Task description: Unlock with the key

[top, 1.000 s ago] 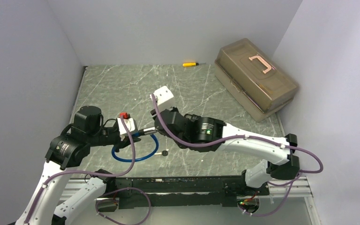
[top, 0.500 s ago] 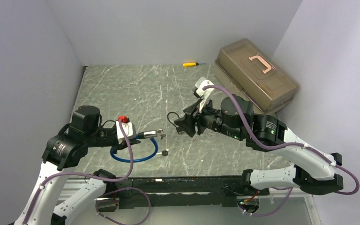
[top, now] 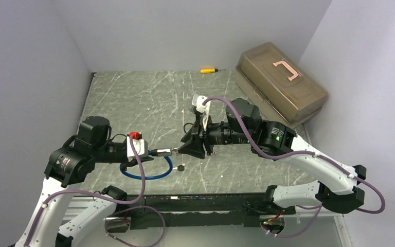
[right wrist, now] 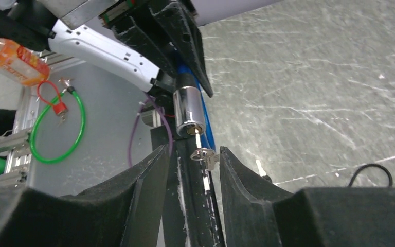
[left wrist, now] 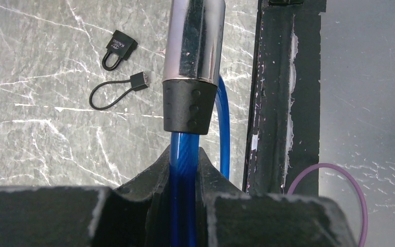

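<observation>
Grey marbled desk [top: 133,98], left fingers [left wrist: 157,175] clenched on blue cable [left wrist: 183,149] at near left, key [right wrist: 205,156] seated in chrome lock cylinder [right wrist: 189,110], right fingers [right wrist: 149,175] released, straddling key.

Brown toolbox [top: 282,85] back right; yellow screwdriver [top: 208,70] near back wall

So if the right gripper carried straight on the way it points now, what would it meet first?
Most likely the key sticking out of the chrome lock cylinder. It lies in line between the open fingers of the right gripper, though depth is hard to judge.
</observation>
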Controlling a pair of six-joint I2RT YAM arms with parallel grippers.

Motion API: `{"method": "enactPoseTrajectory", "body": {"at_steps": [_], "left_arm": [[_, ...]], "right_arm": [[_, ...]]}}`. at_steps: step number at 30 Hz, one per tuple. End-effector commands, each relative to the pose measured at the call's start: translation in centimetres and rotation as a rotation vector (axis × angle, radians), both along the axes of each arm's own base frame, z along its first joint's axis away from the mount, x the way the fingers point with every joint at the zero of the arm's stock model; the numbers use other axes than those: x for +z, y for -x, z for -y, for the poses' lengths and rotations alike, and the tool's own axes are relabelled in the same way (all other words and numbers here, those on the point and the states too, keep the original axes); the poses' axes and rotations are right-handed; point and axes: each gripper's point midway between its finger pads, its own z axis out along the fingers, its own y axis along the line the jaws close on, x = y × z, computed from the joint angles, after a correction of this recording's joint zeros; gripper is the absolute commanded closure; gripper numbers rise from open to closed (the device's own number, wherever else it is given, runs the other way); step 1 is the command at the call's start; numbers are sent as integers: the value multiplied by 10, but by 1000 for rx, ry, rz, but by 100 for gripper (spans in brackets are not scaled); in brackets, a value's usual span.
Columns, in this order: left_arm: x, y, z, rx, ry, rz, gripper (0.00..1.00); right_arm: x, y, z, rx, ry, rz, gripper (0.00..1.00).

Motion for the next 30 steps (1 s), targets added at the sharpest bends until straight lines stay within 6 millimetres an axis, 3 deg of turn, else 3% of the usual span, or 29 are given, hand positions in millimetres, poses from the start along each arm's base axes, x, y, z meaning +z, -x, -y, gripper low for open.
{"method": "enactPoseTrajectory", "body": {"at_steps": [1, 6, 18, 24, 30], "left_arm": [[22, 4, 6, -52, 53, 71, 100], [23, 3, 6, -54, 51, 81, 100], [29, 3, 6, -58, 58, 102, 100], [32, 1, 6, -61, 57, 127, 100], [35, -9, 1, -34, 38, 225, 100]], "right_arm": [[13, 13, -12, 101, -59, -9, 58], [-1, 14, -18, 120, -25, -38, 60], [-10, 14, -24, 130, -9, -66, 91], [-24, 14, -30, 140, 8, -100, 100], [-28, 2, -37, 92, -49, -226, 100]]}}
